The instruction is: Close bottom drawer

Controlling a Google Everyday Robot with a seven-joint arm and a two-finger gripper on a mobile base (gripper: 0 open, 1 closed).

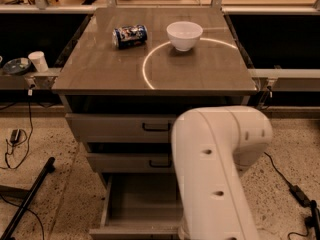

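bottom drawer [142, 204] is standing wide open, whole push remaining | arm [215, 169] is looming over its right side | gripper is hiding below arm, grip untellable

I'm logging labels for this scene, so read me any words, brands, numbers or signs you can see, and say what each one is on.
No text here can be read.
The blue can lying on the cabinet top: colourful print, too blurred to read.
The white bowl, white cup and robot arm: no markings visible.
The tool is not in view; the robot arm covers part of the open bottom drawer.
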